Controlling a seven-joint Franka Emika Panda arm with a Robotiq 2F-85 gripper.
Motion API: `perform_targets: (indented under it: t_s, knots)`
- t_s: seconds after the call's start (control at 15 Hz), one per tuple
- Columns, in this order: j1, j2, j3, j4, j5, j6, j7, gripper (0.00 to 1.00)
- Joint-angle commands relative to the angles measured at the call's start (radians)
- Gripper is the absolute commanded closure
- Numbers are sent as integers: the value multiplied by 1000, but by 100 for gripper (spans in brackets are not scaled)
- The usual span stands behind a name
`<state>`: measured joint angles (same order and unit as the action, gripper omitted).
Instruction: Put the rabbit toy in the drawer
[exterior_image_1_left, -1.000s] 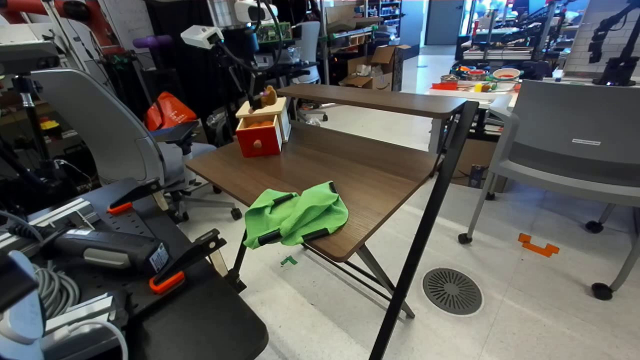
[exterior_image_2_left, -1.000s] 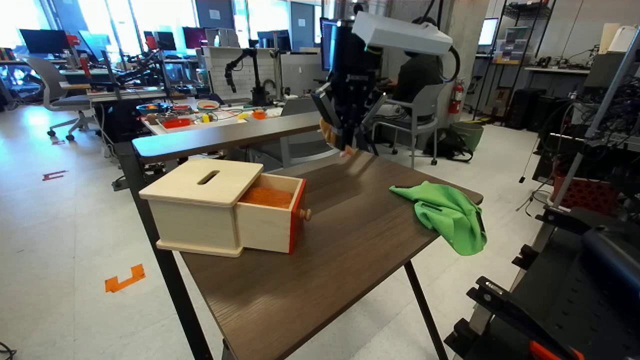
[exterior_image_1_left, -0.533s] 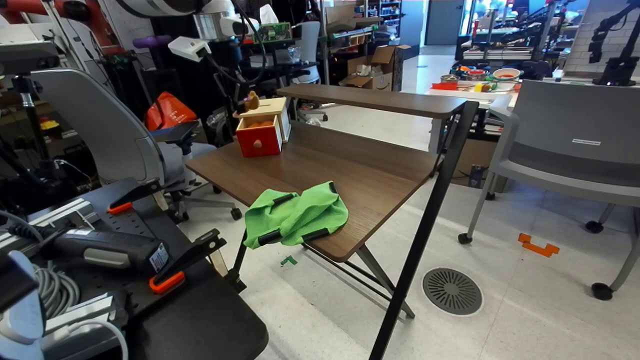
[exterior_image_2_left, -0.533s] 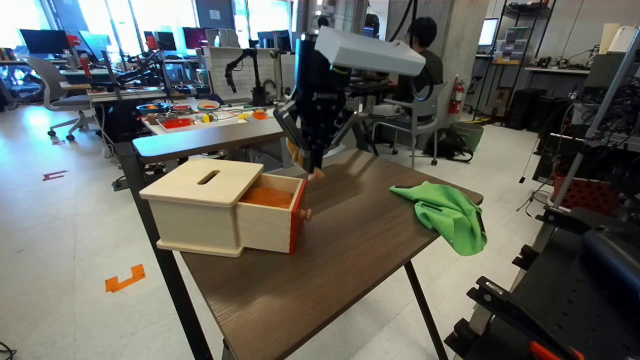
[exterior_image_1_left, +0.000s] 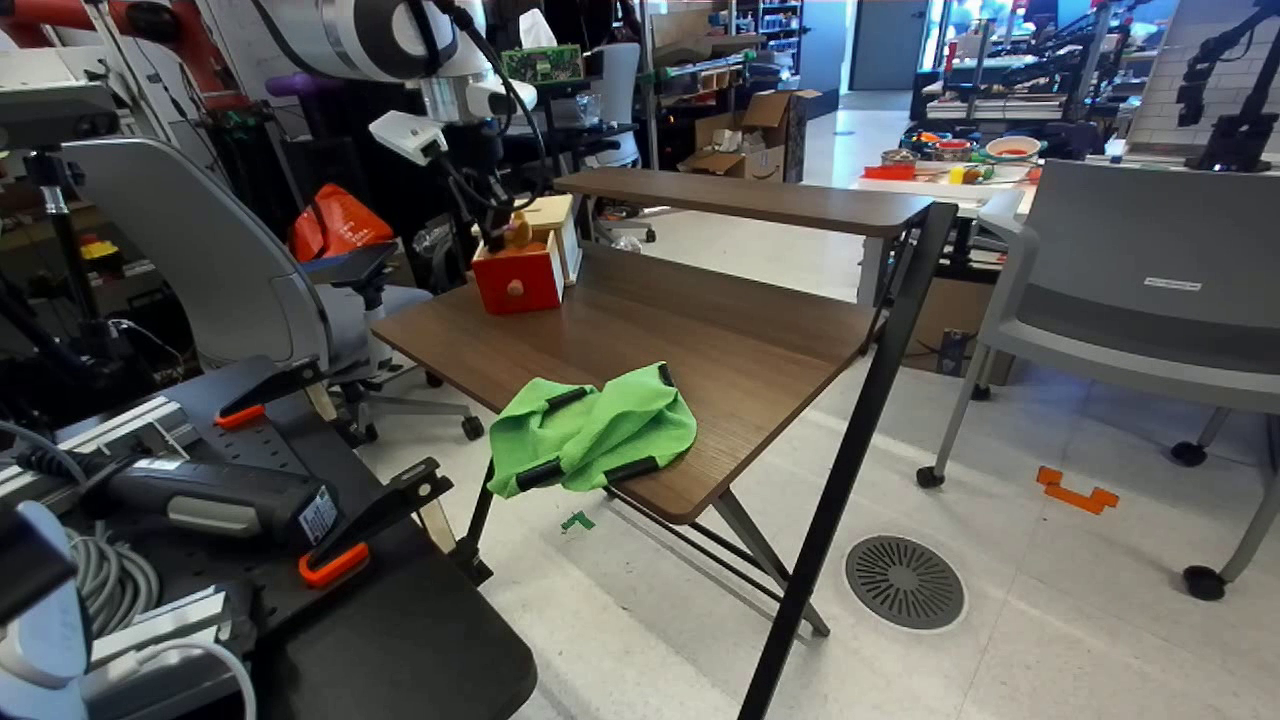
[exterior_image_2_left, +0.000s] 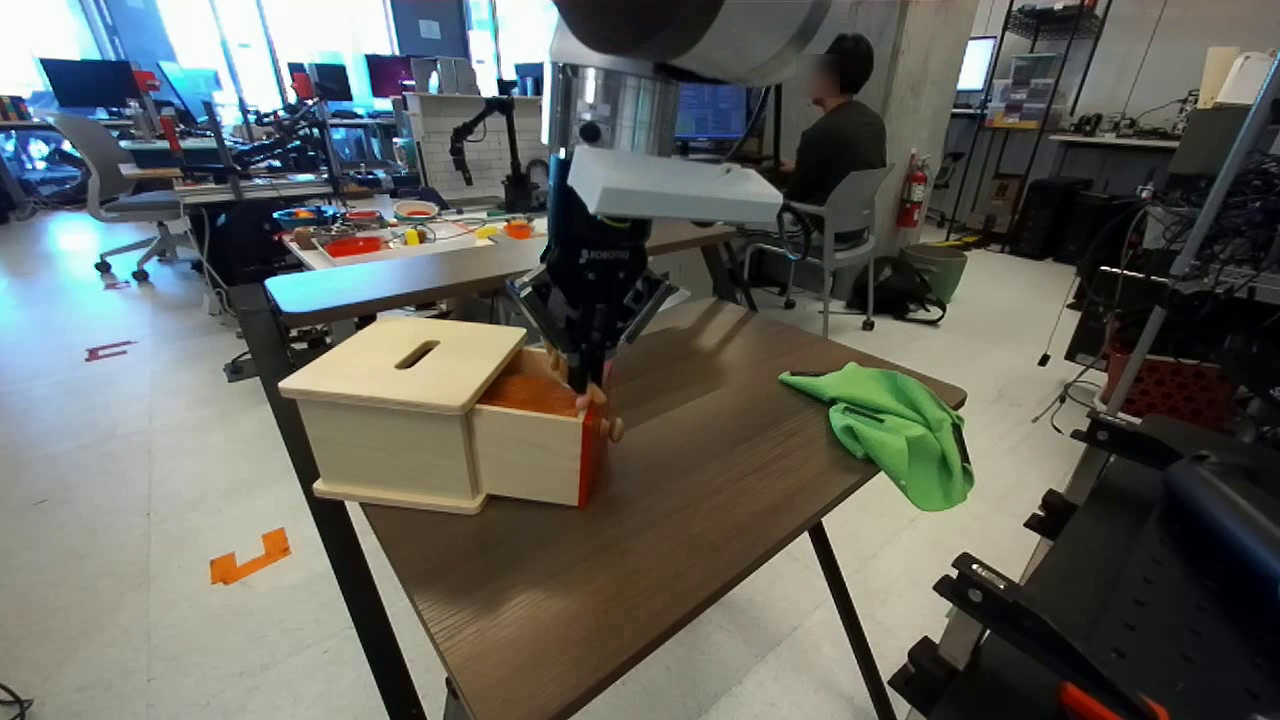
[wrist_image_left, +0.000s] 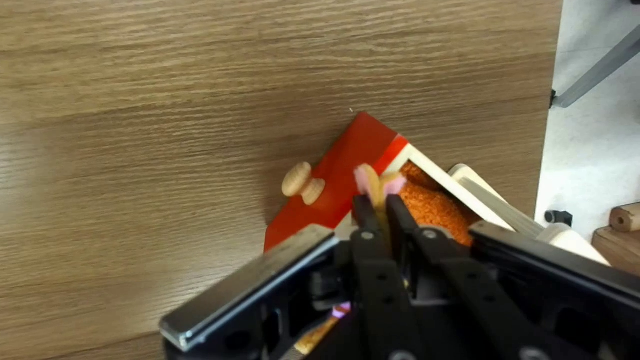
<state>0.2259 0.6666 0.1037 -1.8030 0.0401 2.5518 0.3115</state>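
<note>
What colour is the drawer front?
Red; the drawer front shows best in an exterior view, facing the camera.

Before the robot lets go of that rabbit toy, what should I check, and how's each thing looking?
1. Rabbit toy held by the gripper: ok, pinched with its ears showing.
2. Drawer open: ok, pulled out of the wooden box.
3. Toy clear of the drawer's front edge: cannot tell; its ears overlap it in the wrist view.
4. Room inside: cannot tell; orange material lies there, depth hidden.
5. Green cloth out of the way: ok, apart from the drawer.
</note>
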Motion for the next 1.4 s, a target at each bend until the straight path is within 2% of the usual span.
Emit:
perform_targets:
  t_s: [0.0, 0.13, 0.2, 0.27, 0.6, 0.8, 0.87, 1.33]
  knots:
    - [20, 82, -9, 104, 28, -7, 18, 98]
    - [22, 96, -8, 129, 30, -23, 24, 98]
    - [24, 101, -8, 140, 30, -25, 26, 65]
    - [27, 109, -8, 153, 31, -28, 28, 64]
    - [34, 141, -7, 196, 31, -33, 28, 30]
    - [31, 124, -6, 183, 34, -23, 26, 6]
    - [29, 114, -6, 175, 35, -19, 25, 1]
    - [9, 32, 9, 75, 45, 43, 0, 1]
